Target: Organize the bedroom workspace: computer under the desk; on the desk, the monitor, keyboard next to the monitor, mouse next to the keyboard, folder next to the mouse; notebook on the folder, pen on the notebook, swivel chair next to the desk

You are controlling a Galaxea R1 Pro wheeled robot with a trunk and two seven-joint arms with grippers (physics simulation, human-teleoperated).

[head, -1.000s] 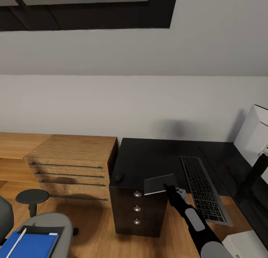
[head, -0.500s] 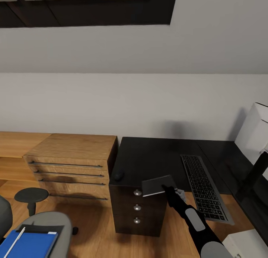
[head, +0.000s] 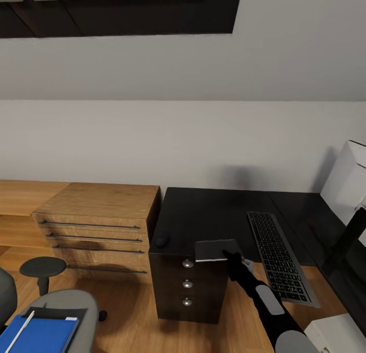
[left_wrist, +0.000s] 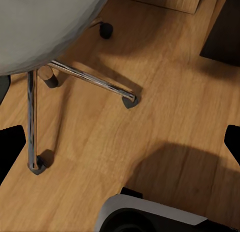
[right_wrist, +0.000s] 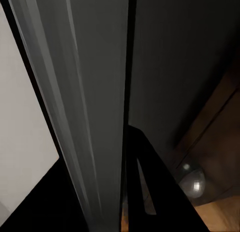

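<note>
Far left in the head view, the swivel chair (head: 71,307) stands on the wooden floor (head: 127,317), well apart from the table (head: 208,215). On its seat lies the blue folder (head: 38,335), with a thin pale pen (head: 21,330) lying aslant across the folder's near corner. The chair has a small round black armrest (head: 43,268), and behind that a low wooden drawer unit (head: 96,223) butts against the table's left end.

The left wrist view looks down on the chair's grey seat edge (left_wrist: 45,26), its chrome legs (left_wrist: 90,79) with castors, and the floor. The left pincer's black fingertips (left_wrist: 11,147) appear at opposite edges of that picture, spread wide with nothing between them.

On the black table top, the mouse (head: 162,240) rests near the left front corner. Just right of it, over the front edge above the black drawer block (head: 188,287), the greyish notebook (head: 217,250) is pinched at its near right corner by the right pincer (head: 231,256); whether the notebook touches the top cannot be told. The right wrist view shows the notebook (right_wrist: 95,101) edge-on between the fingers and a round drawer knob (right_wrist: 192,184) beyond.

Right of the notebook, the keyboard (head: 279,261) lies on the table, its near end overhanging the front edge. At the far right stands the monitor (head: 351,190), white back showing, on its black stand.
</note>
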